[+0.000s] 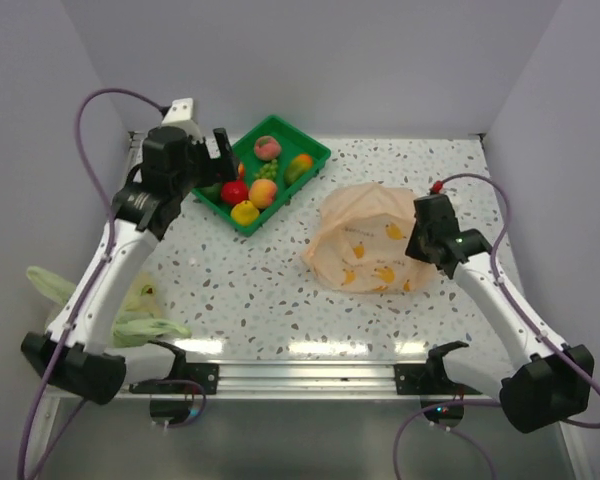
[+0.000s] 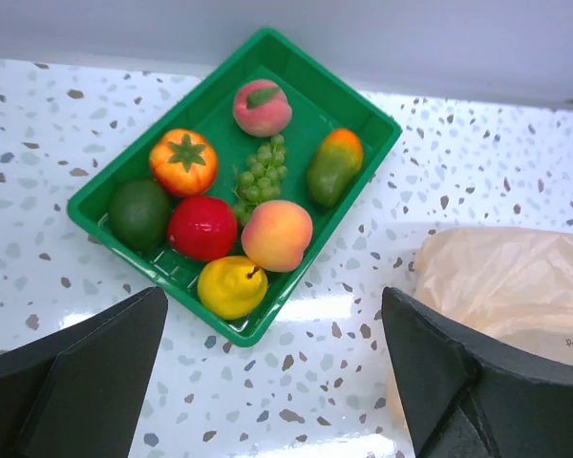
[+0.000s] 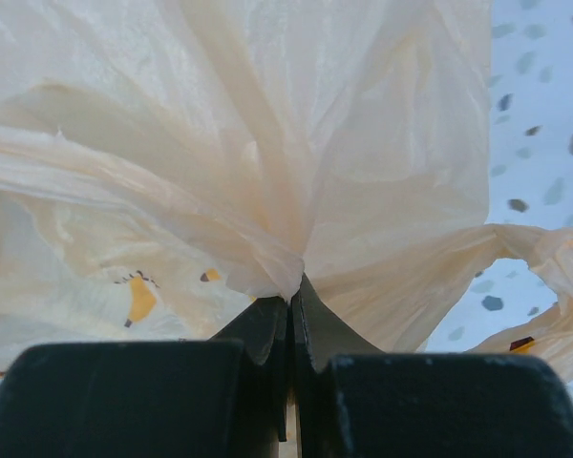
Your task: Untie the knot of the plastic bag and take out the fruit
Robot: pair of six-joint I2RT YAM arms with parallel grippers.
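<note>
The right hand (image 3: 291, 291) is pinched tight on the film of the plastic bag (image 1: 365, 245), which is pulled up into a peak over the desk (image 1: 250, 290). The left hand (image 2: 267, 382) is wide over the green tray (image 2: 363, 114), with the fruit (image 2: 277, 234) in it.

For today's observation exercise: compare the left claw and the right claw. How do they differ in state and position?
1. The left claw is open and holds nothing; the right claw is shut on the bag.
2. The left claw hovers by the tray of fruit; the right claw sits at the bag's right edge.
Both have dark fingers.
</note>
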